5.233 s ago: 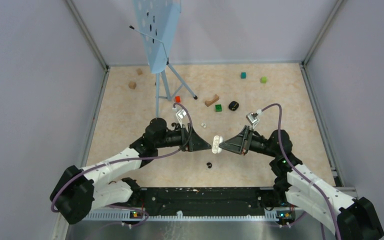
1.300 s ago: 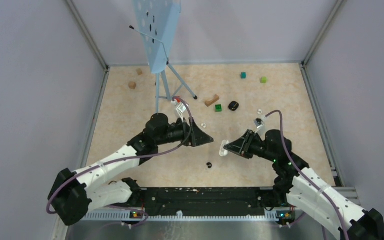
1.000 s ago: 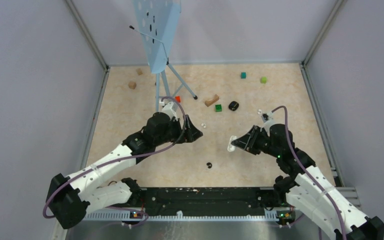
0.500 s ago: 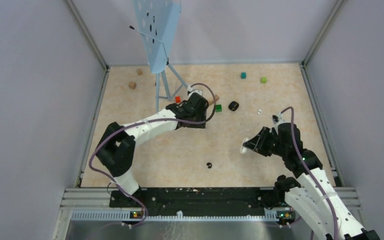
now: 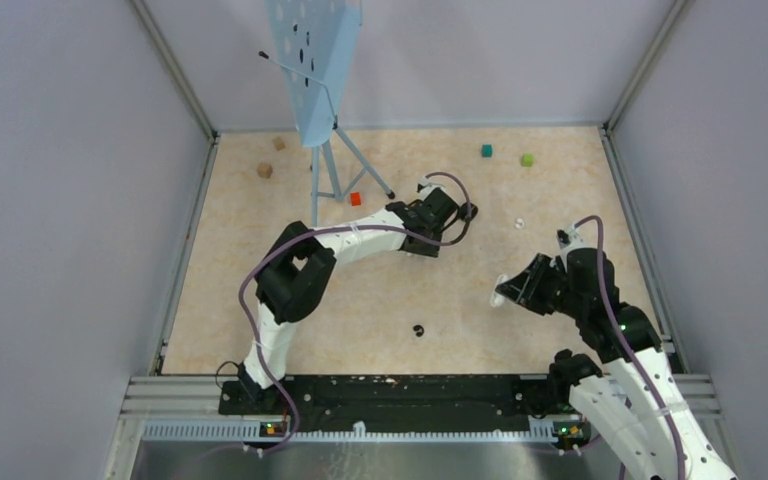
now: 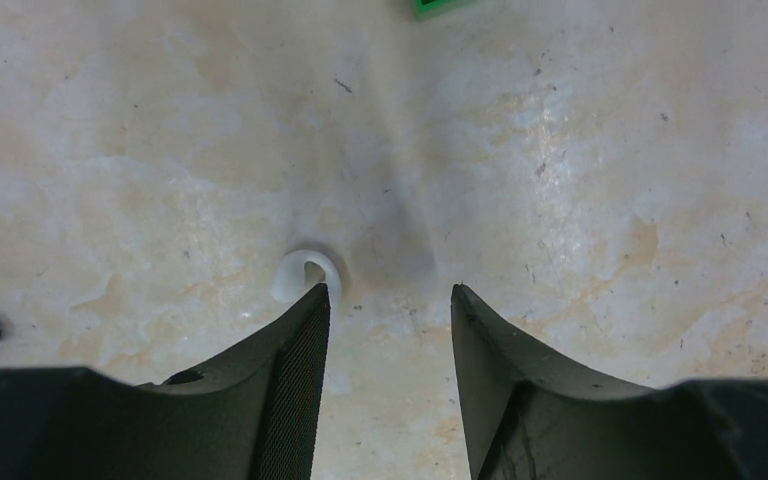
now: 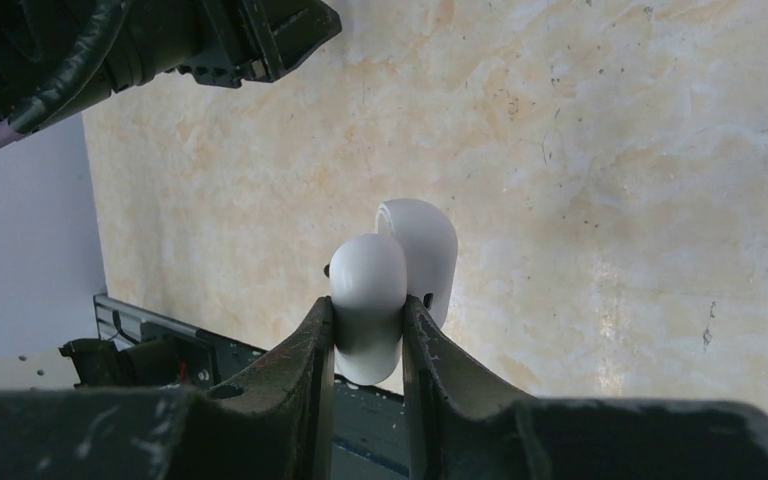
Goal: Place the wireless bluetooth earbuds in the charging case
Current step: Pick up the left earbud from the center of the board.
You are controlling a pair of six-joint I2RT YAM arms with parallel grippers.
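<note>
The right gripper (image 7: 368, 318) clamps the white case (image 7: 400, 260) at the counter's (image 5: 220, 250) four o'clock, seemingly ready to receive, while the half-open, empty left gripper (image 6: 390, 300) hovers beside a white earbud (image 6: 305, 275) lying at its ten o'clock.

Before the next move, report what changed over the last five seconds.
The left gripper left the meeting at the centre, swung out to the far middle and now hangs open, a small white rounded earbud beside one fingertip. The right gripper drew back to the right, still clamped on the white charging case. The small black earbud near the front and the blue perforated stand stayed put.
</note>
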